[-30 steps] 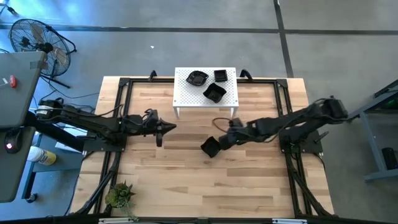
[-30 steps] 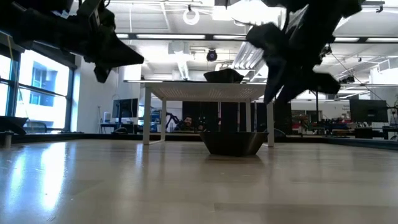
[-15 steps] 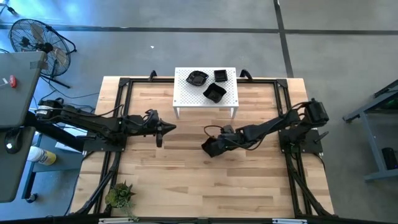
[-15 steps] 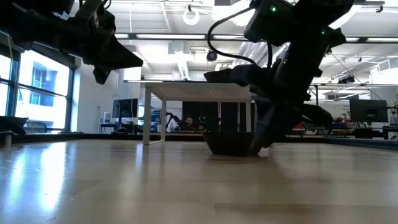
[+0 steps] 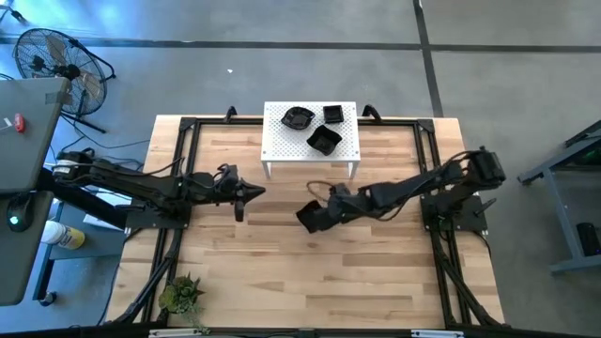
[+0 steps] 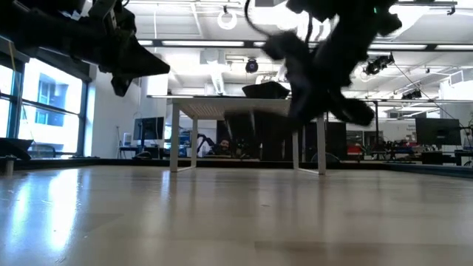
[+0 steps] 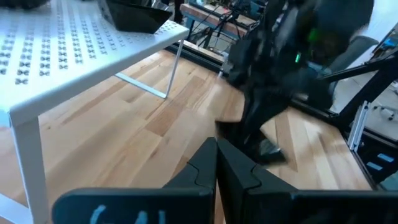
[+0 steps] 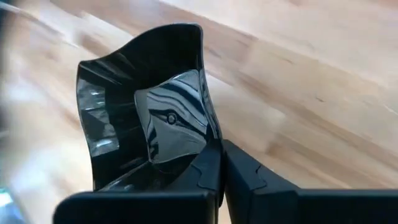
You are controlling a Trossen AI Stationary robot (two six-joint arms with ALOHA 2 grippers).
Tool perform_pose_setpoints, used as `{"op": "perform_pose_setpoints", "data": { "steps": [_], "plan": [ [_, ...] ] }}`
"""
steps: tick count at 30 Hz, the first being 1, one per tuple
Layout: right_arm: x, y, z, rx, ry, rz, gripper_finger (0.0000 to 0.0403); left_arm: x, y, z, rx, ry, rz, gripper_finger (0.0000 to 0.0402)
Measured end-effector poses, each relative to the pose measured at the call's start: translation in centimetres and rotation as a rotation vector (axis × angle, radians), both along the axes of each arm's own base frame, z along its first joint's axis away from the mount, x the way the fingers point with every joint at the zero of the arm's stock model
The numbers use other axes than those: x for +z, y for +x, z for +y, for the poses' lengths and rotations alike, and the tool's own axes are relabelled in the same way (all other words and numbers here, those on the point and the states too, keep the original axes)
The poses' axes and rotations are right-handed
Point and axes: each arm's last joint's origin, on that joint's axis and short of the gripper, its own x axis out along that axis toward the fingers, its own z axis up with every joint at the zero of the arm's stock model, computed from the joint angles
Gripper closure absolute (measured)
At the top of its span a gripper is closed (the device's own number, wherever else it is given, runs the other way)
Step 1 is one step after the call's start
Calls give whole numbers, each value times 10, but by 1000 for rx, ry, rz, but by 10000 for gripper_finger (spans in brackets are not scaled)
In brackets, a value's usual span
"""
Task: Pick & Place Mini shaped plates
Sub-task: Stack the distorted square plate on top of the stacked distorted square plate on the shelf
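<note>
The right gripper (image 5: 319, 214) is clenched on the rim of a mini shaped plate (image 5: 309, 217), a glossy black square-ish dish with upturned corners. In the right wrist view the two dark fingers (image 8: 208, 171) pinch one edge of the dish (image 8: 146, 118), and its shiny inside faces the camera. From the low view the dish (image 6: 244, 133) hangs clear of the wooden surface (image 6: 222, 214), a blurred dark shape in front of the rack's legs — nothing under it touches the wood. In the high view it sits near the middle of the surface (image 5: 282, 272), just in front of the white perforated rack (image 5: 282, 141).

Three more black dishes rest on that rack: a rounded one (image 5: 298, 117), a small square one (image 5: 332, 114) and a larger wavy-edged one (image 5: 324, 140) nearer the front edge.

The left gripper (image 5: 252, 194) hovers above the left half of the surface with its fingers pressed together, holding nothing — it points toward the middle, well apart from the carried dish. A small green plant (image 5: 180, 294) stands at the near left corner.
</note>
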Motion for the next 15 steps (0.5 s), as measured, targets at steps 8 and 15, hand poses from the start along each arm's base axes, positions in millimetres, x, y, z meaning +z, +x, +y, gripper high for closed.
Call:
{"op": "perform_pose_setpoints", "data": {
  "steps": [8,15],
  "plan": [
    [121,-12,-35,7,-43,-171,391,7,-5,1,2,35,-35,401],
    [202,-35,-112,68,-167,-112,390,7,-5,1,2,44,-37,401]
  ]
}}
